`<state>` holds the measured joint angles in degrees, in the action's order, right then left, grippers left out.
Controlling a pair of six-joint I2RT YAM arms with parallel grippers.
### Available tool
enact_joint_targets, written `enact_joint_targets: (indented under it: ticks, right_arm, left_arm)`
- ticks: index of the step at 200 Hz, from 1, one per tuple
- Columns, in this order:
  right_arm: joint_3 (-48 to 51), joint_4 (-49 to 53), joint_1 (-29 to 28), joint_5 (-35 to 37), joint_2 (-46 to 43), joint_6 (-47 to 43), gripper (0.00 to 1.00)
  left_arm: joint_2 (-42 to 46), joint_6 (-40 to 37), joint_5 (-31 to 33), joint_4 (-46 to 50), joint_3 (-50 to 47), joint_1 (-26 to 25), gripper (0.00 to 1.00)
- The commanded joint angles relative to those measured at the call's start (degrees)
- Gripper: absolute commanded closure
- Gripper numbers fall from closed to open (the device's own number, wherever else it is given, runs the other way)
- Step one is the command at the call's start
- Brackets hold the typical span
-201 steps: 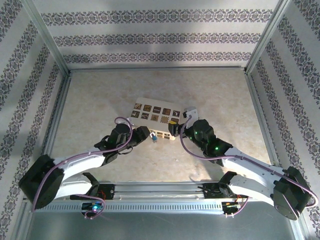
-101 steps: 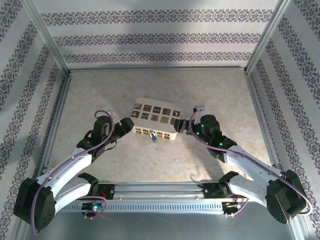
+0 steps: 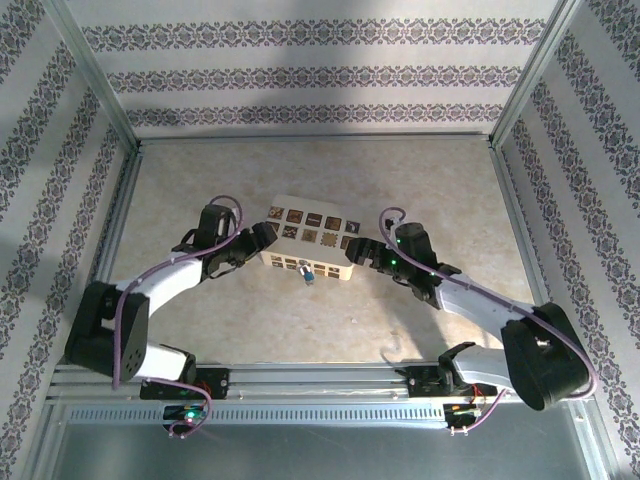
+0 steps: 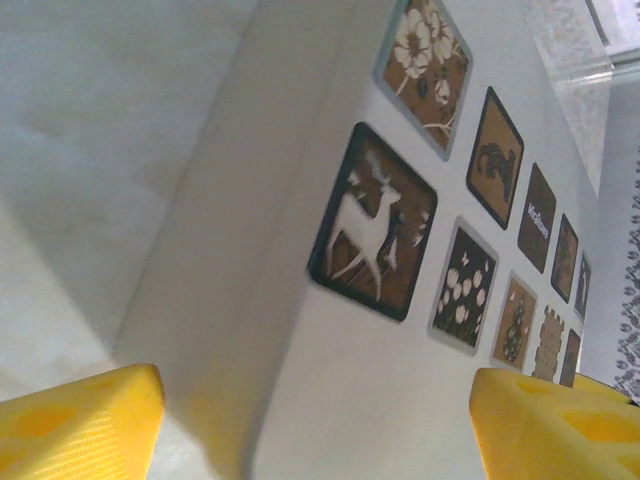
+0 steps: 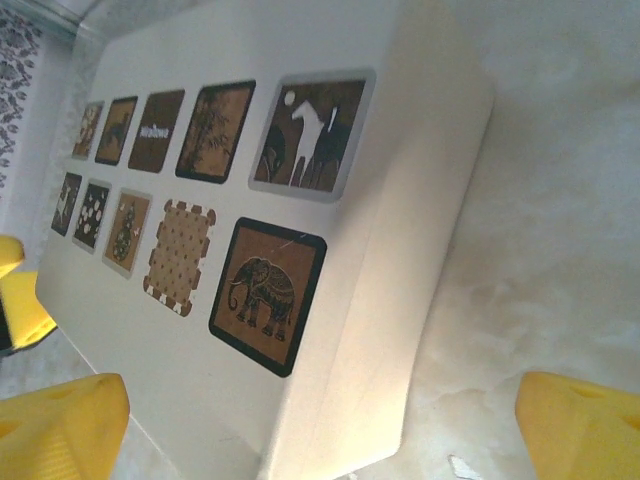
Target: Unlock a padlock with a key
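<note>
Resting on the table (image 3: 200,330), one cream box (image 3: 285,258) carries ten picture tiles (image 5: 267,295), one with lettering too blurred to read; the left fingers (image 4: 80,425) and the right fingers (image 5: 585,425) stand open at its two ends, and one blue padlock (image 3: 306,271) lies against its near side

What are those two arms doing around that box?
Two robot arms flank a cream box on the table: the left gripper at its left end, the right gripper at its right end, both open and empty. A small blue padlock sits by the box's near side, untouched. It's meant to be unlocked with a key, which I can't make out.
</note>
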<state>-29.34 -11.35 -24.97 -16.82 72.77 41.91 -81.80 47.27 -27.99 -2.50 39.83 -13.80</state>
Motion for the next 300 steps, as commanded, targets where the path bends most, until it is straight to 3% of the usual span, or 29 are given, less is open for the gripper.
enact_joint_targets:
  ticks: [1,60,111,133,192,240,269,300]
  right_arm:
    - [-3.57,-2.89,-0.54,-5.22,3.43,2.55,0.02]
    - [-12.96,-1.63,-3.15,-7.39,10.83,-0.73,0.05]
    - [-20.10,-2.84,-3.09,-10.06,19.01,-3.85,0.05]
    - [-21.48,-2.59,-2.76,-7.64,20.39,-5.42,0.05]
    - [-12.38,-1.03,0.50,-0.71,9.26,-7.79,0.05]
    - [-1.77,-0.79,1.25,-3.61,-4.10,-6.60,0.10]
    - [2.32,-4.13,-1.99,-5.62,-6.59,-3.53,0.17]
    - [2.36,-7.21,-8.61,-3.17,-3.04,-2.47,0.24]
  left_arm:
    - [-2.15,-1.18,-5.17,-4.08,2.00,0.24,0.23]
    - [-1.31,1.79,-8.05,-7.83,-0.75,-2.94,0.27]
    - [4.44,4.30,-6.29,-8.14,-4.74,-4.84,0.28]
    - [6.95,4.26,-5.23,-6.70,-6.09,-4.96,0.28]
    - [15.24,1.65,1.47,0.47,-7.94,-3.59,0.24]
    - [19.26,0.11,2.91,4.01,-6.71,-1.62,0.22]
    - [17.16,0.37,1.75,2.11,-6.51,-0.83,0.22]
    - [13.79,-0.56,0.54,0.79,-5.49,0.81,0.22]
